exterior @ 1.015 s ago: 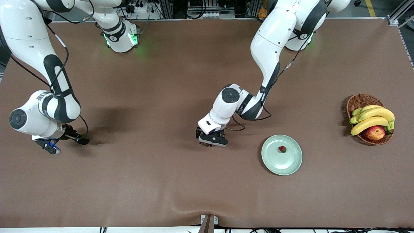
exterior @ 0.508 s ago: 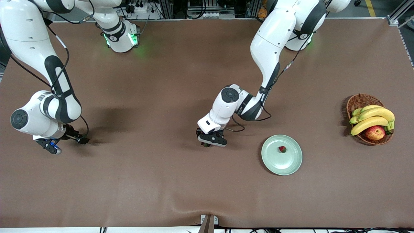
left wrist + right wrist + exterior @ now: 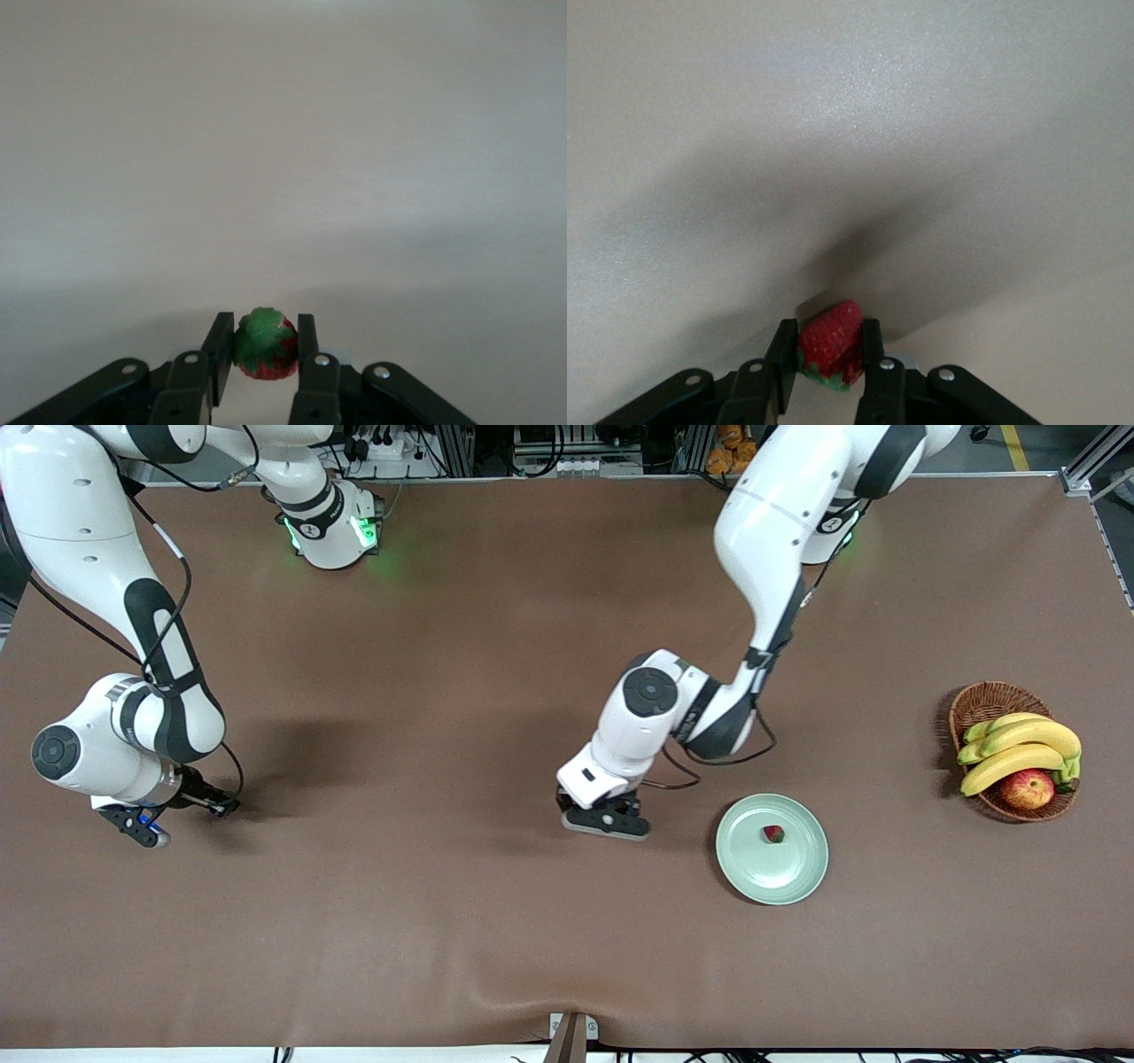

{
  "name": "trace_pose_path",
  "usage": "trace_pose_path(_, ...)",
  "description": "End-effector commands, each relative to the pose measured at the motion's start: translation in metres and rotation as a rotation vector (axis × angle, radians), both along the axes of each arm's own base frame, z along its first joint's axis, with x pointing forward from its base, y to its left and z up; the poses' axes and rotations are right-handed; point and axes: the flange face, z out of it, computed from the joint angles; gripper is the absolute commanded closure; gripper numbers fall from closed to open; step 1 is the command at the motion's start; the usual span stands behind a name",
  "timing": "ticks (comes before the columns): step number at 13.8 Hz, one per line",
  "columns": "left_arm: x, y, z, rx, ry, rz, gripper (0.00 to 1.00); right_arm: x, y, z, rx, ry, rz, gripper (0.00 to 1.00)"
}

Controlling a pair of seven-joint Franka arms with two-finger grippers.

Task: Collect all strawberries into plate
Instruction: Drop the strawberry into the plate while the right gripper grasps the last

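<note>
The round, pale mint-green glossy plate [image 3: 772, 849] lies on the brown table mat [image 3: 461, 921], and one tiny dark-red strawberry with a green cap [image 3: 773, 833] rests in it, a little off its middle toward the robots' bases. The left arm's black two-finger gripper [image 3: 607, 823] hangs over the mat just beside the plate, on the side toward the right arm's end of the table; in the left wrist view its fingers [image 3: 219, 347] are clamped on a second small red strawberry with a leafy green cap [image 3: 264, 343] (the cap faces the camera). The right arm's black gripper [image 3: 135, 822] is well apart from the plate, over the mat at the right arm's end, and its fingers [image 3: 782, 351] pinch a third small red strawberry [image 3: 831, 343]. A brown wicker basket [image 3: 985, 701] holding yellow bananas [image 3: 1019, 748] and a red-yellow apple [image 3: 1027, 788] stands well apart from the plate, toward the left arm's end.
</note>
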Motion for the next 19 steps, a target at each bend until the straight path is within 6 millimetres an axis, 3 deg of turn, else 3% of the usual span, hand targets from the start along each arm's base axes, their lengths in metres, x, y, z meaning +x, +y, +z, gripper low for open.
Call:
trace_pose_path(1,0.006,0.067,0.044,0.094,0.083,-0.059,1.00,0.012,0.045,0.015,-0.006,-0.020,0.072,1.00)
trace_pose_path(2,0.006,0.092,0.047,0.110,0.101,-0.066,1.00,0.020,0.074,0.023,-0.007,-0.038,0.110,1.00)
trace_pose_path(4,0.020,0.158,0.037,0.143,0.123,-0.132,1.00,0.040,0.105,0.040,0.000,-0.072,0.163,1.00)
trace_pose_path(5,0.028,0.185,0.031,0.152,0.131,-0.156,1.00,0.047,0.134,0.048,0.024,-0.061,0.198,1.00)
trace_pose_path(7,0.039,0.221,0.018,0.157,0.150,-0.141,1.00,0.059,0.184,0.065,0.068,-0.064,0.232,1.00)
trace_pose_path(10,0.046,0.226,-0.010,0.155,0.135,-0.131,1.00,0.063,0.279,0.082,0.122,-0.099,0.192,1.00)
trace_pose_path(12,0.050,0.225,-0.037,0.145,0.099,-0.124,1.00,0.055,0.343,0.079,0.124,-0.097,0.151,1.00)
trace_pose_path(15,0.054,0.222,-0.058,0.143,0.053,-0.129,1.00,0.035,0.425,0.072,0.126,-0.093,0.095,1.00)
trace_pose_path(16,0.054,0.223,-0.059,0.143,0.055,-0.128,0.94,0.029,0.453,0.070,0.131,-0.093,0.083,1.00)
trace_pose_path(17,0.054,0.223,-0.059,0.142,0.055,-0.127,0.79,0.025,0.474,0.067,0.139,-0.093,0.064,1.00)
trace_pose_path(18,0.053,0.223,-0.060,0.139,0.058,-0.124,0.50,0.017,0.500,0.062,0.154,-0.091,0.036,1.00)
trace_pose_path(19,0.052,0.222,-0.065,0.136,0.065,-0.121,0.01,0.011,0.523,0.059,0.178,-0.101,-0.007,1.00)
